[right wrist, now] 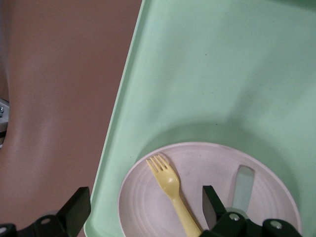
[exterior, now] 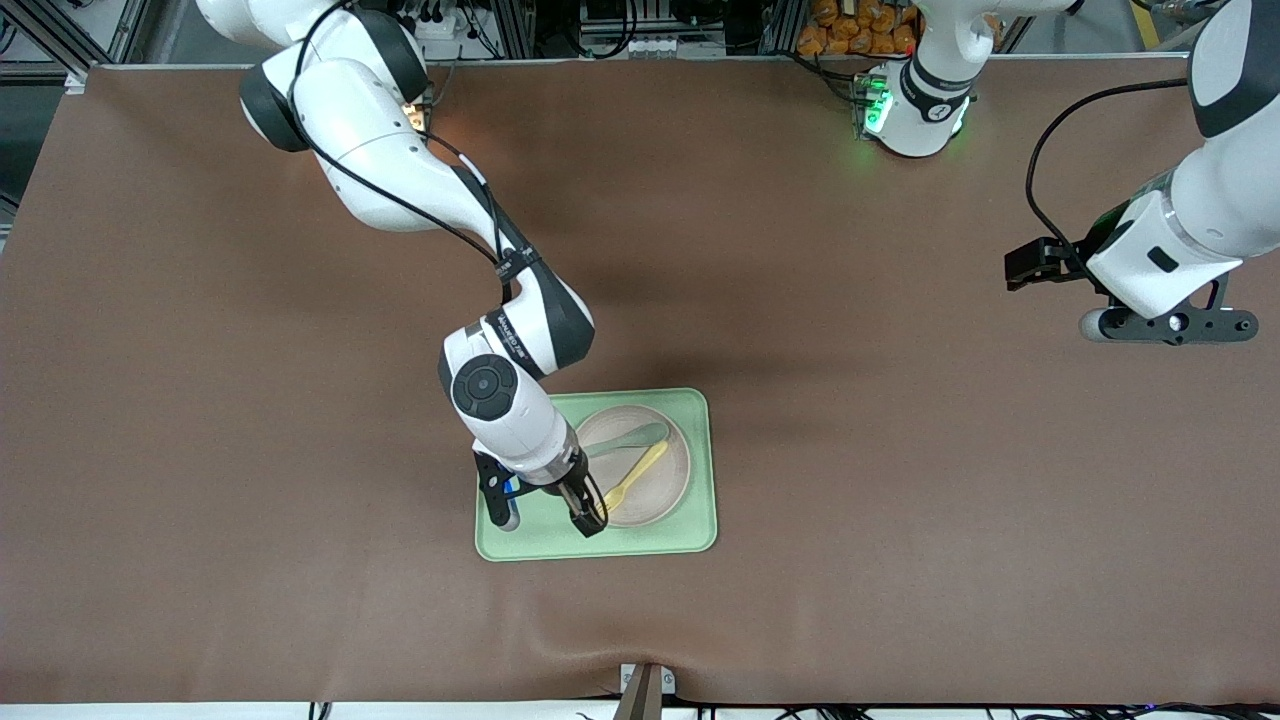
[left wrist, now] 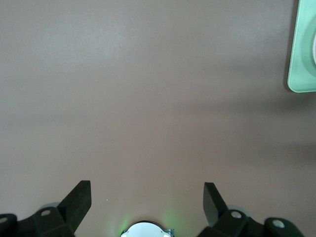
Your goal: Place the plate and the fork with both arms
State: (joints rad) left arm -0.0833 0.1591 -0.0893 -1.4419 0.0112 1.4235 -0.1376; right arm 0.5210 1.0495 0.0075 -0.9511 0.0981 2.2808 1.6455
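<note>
The pale speckled plate (exterior: 662, 490) sits in a light-green tray (exterior: 690, 540) near the table's middle. In the plate lies the pale-yellow fork (exterior: 640, 470), its tines toward the front camera. My right gripper (exterior: 548, 518) hangs open over the plate's rim and the tray at the fork's tine end, holding nothing. In the right wrist view the fork (right wrist: 170, 185) and the plate (right wrist: 207, 163) lie between the open right gripper's (right wrist: 145, 197) fingers, on the tray (right wrist: 212, 74). My left gripper (exterior: 1170, 325) waits open over bare table at the left arm's end; the left wrist view shows this gripper (left wrist: 146, 186) empty.
A grey-green spoon (exterior: 630, 440) lies in the plate beside the fork, farther from the front camera; its handle (right wrist: 242, 187) shows in the right wrist view. A tray corner (left wrist: 298, 74) shows in the left wrist view. A brown cloth (exterior: 300, 500) covers the table; a clamp (exterior: 645, 690) sits at its front edge.
</note>
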